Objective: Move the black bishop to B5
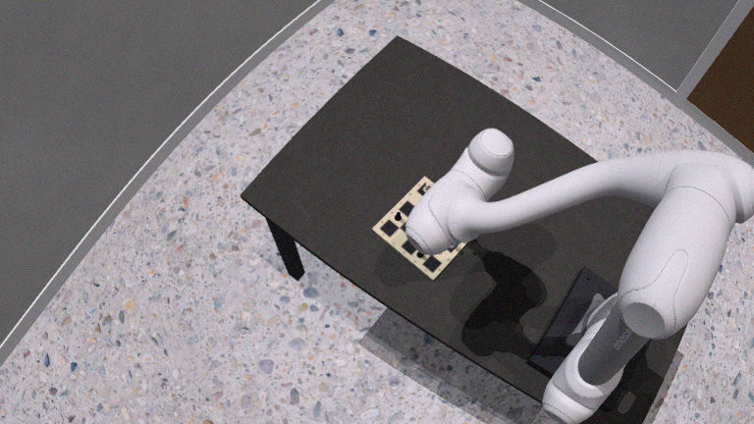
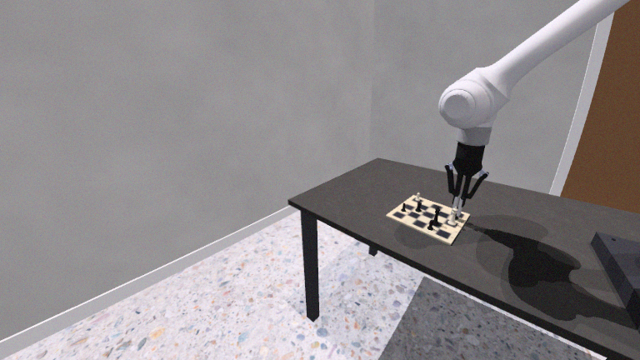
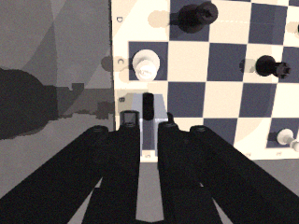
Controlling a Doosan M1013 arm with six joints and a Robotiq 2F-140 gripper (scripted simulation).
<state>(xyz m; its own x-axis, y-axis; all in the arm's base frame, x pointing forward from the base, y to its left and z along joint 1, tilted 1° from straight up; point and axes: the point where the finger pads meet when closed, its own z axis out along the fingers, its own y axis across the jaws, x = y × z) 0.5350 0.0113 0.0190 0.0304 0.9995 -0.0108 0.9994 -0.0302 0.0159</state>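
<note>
The small chessboard (image 2: 428, 219) lies on the dark table and also shows in the wrist view (image 3: 206, 50). My gripper (image 3: 148, 107) points straight down over the board's edge row, next to the lettered border. It is shut on the black bishop (image 3: 148, 105), a thin dark piece between the fingertips. In the side view the gripper (image 2: 457, 205) is low over the board's far right corner. A white pawn (image 3: 146, 63) stands one square ahead of the fingers. In the overhead view the arm's wrist hides the gripper and part of the board.
Other black pieces (image 3: 198, 15) (image 3: 272, 66) and a white piece (image 3: 286, 137) stand on nearby squares. A dark box (image 2: 617, 262) sits at the table's right end by the arm's base. The table edge runs just beside the board.
</note>
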